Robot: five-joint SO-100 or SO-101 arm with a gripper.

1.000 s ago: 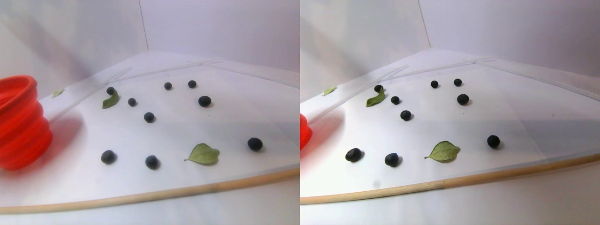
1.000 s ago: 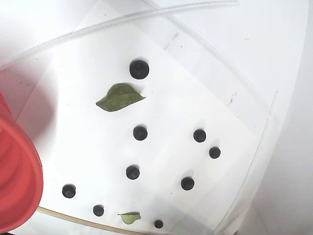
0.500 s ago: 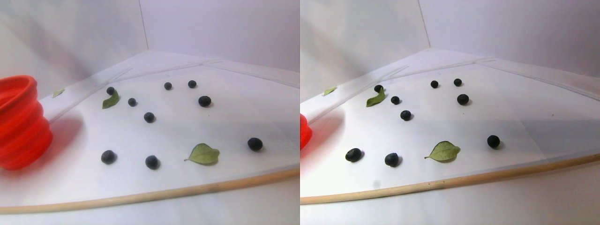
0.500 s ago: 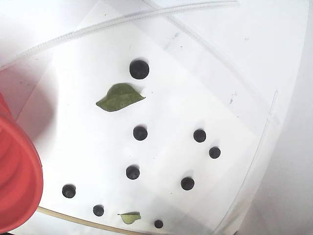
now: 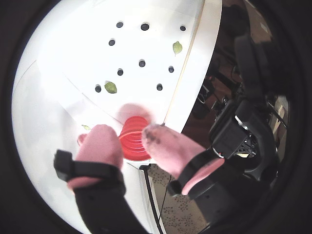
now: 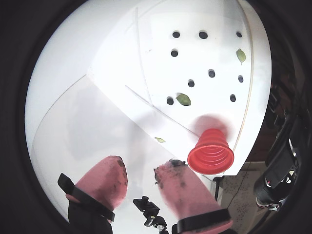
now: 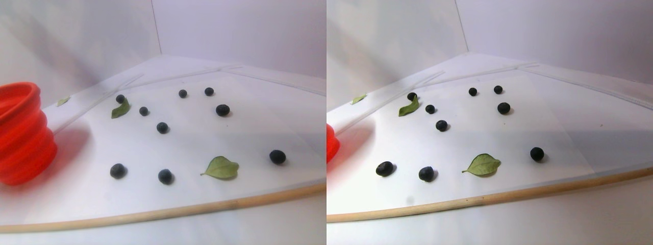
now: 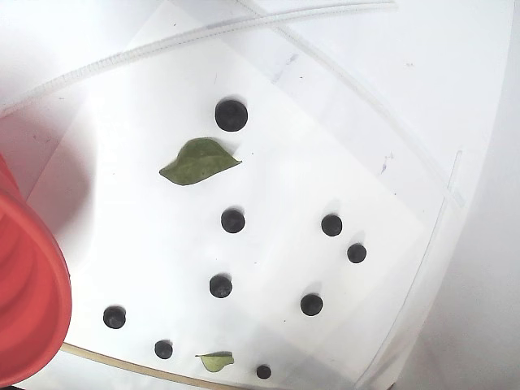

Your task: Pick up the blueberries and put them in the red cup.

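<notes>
Gripper (image 5: 130,141) high above the white board (image 8: 341,106), its two pink padded fingers (image 6: 109,183) spread apart with nothing between them — dark stains on the pad tips in both wrist views. In a wrist view the gap between the tips lines up over the red cup (image 5: 134,144), which sits far below; in the other wrist view the cup (image 6: 211,153) lies to the right of the fingers, near the board's edge, mouth toward the camera, ridged rings visible. Stereo pair view: red cup (image 7: 20,135) at the far left, upright, clear of everything else. The blueberries (image 7: 162,127) lie scattered loose over the board, nine counted in the left half of the pair, none touching another and none in the cup as far as can be seen. One berry sits just beside a curled green leaf (image 7: 120,109) toward the back left; a larger flat leaf (image 7: 221,168) lies near the front between two berries, apart from both. A third small leaf (image 7: 63,101) rests at the back left, off by itself. Fixed view: cup (image 8: 28,301) cut off at the left edge, berries (image 8: 232,220) spread across the middle and lower part, big leaf (image 8: 198,161) just below the largest berry (image 8: 231,114) — not touching it. Wooden strip (image 7: 153,214) runs along the board's front edge.
</notes>
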